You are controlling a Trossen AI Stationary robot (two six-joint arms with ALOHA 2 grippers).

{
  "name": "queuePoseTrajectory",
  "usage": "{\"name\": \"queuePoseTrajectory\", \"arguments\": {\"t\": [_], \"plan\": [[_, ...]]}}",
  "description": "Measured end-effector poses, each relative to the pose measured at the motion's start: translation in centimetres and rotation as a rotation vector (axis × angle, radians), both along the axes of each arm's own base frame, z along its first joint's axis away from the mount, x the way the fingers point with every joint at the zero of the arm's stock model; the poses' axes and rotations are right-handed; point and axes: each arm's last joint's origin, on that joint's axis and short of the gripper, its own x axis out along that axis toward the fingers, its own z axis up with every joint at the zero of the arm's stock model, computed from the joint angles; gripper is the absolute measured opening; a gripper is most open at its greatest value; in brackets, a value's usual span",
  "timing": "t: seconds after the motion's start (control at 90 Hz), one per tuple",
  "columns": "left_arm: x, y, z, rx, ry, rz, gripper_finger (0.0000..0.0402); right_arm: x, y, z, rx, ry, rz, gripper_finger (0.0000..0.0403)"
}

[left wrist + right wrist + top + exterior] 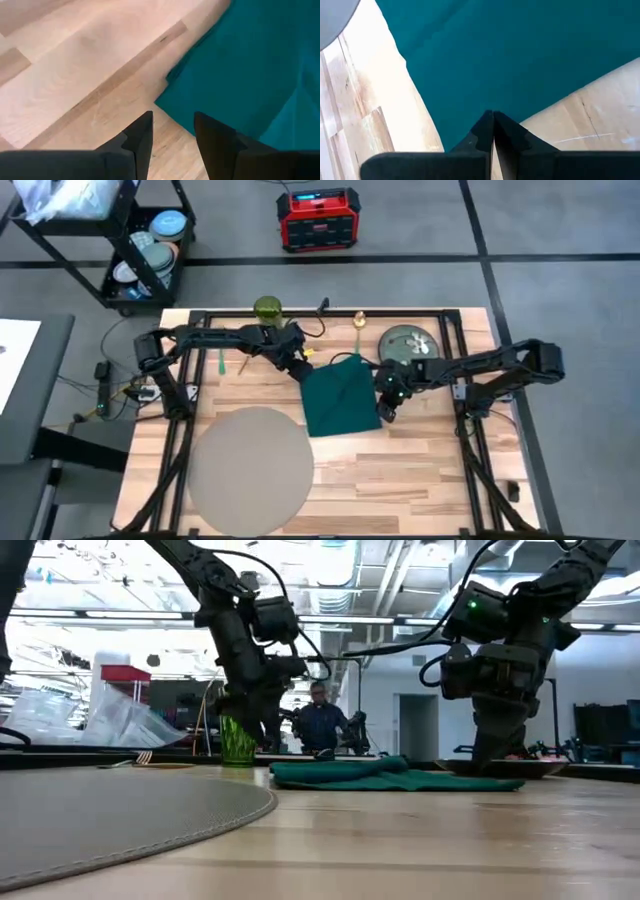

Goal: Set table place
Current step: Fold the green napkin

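Left tool (172, 131): fingers spread, holding nothing, over bare worktop (420, 470) just beside the green cloth's (340, 402) far-left corner. Green glass (267, 308) and gold spoon (358, 321) stand behind; floral plate (408, 342) beside the right arm. Right tool (493, 131): fingers pressed together, tips at the cloth's right edge. Round mat (250, 468) lies front-left, apart from both tools.

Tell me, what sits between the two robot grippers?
The dark green rectangular cloth lies between the left gripper and the right gripper, seen in the high view.
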Motion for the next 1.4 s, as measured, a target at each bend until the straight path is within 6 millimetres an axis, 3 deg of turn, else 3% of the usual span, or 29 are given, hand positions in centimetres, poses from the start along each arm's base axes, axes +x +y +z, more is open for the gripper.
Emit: {"name": "queuePoseTrajectory", "arguments": {"t": [0.489, 0.778, 1.056, 1.189, 1.322, 1.4], "plan": [[0.1, 0.4, -0.7, 0.048, 0.015, 0.021, 0.0127, 0.1, -0.1, 0.0, -0.002, -0.008, -0.006, 0.0000], [1.3, 0.3, -3.5, -0.041, 0.015, -0.002, 0.0127, 0.1, -0.1, 0.1, -0.008, -0.013, -0.009, 0.0000], [1.5, 0.4, -3.6, -0.059, 0.003, 0.007, 0.0122, 0.0, -0.1, 0.0, 0.009, -0.003, -0.011, 0.0000], [1.5, 0.2, -3.6, -0.088, 0.001, -0.003, 0.0088, 0.0, -0.1, 0.0, 0.009, -0.006, -0.011, 0.0000], [1.4, 0.0, -3.3, -0.133, -0.016, 0.001, 0.0017, 0.0, -0.1, 0.0, 0.009, -0.006, -0.011, 0.0000], [1.5, 0.1, -3.1, -0.139, -0.027, 0.002, 0.0008, 0.0, -0.1, 0.0, 0.009, -0.006, -0.011, 0.0000]]}}
